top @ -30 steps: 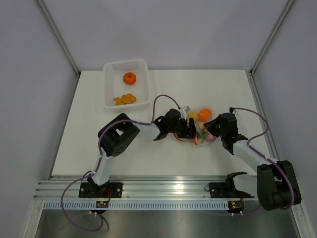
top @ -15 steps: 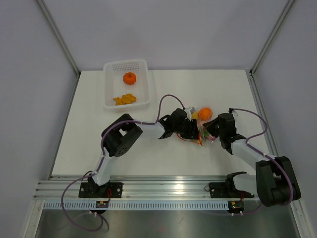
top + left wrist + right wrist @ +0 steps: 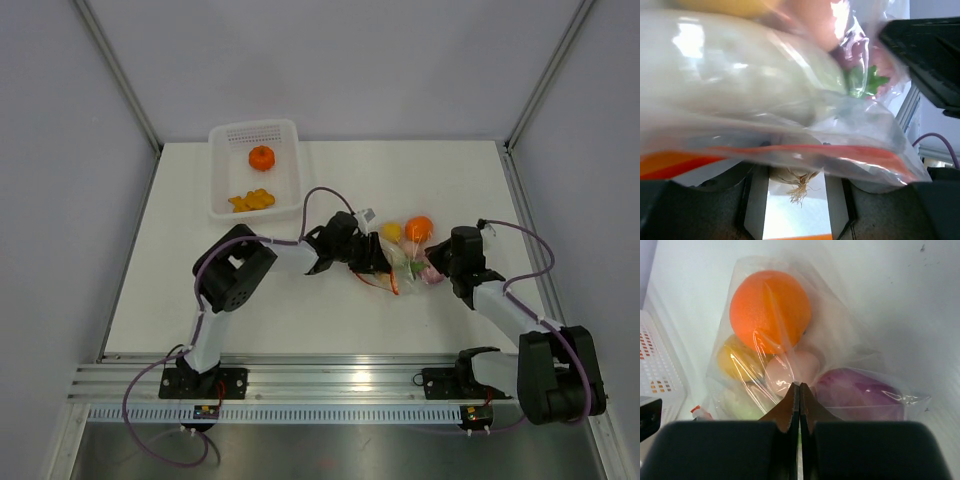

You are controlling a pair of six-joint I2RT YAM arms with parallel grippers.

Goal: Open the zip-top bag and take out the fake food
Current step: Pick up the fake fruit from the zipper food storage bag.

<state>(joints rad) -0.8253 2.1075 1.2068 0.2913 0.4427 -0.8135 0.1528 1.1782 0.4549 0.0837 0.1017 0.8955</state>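
The clear zip-top bag (image 3: 405, 258) lies mid-table with its red-orange strip (image 3: 393, 282) toward the left arm. It holds an orange ball (image 3: 418, 228), a yellow piece (image 3: 390, 232), a purple onion-like piece (image 3: 860, 395) and a white radish (image 3: 740, 75). My right gripper (image 3: 800, 385) is shut, pinching the bag's film (image 3: 790, 360); it also shows in the top view (image 3: 437, 262). My left gripper (image 3: 796, 172) is at the strip end (image 3: 378, 260). Its fingers (image 3: 757, 200) stand a little apart, closed against a whitish piece with a root tuft (image 3: 796, 181). The strip (image 3: 805, 150) hides the fingertips.
A white perforated basket (image 3: 222, 205) stands at the back left and holds an orange pumpkin-like piece (image 3: 261, 157) and a yellow-orange piece (image 3: 252, 201). Purple cables loop over both arms. The cell's walls close in the table's sides and back.
My left gripper went right, then came back left. My right gripper has shifted slightly right, so the two stand farther apart. The bag's contents have barely moved.
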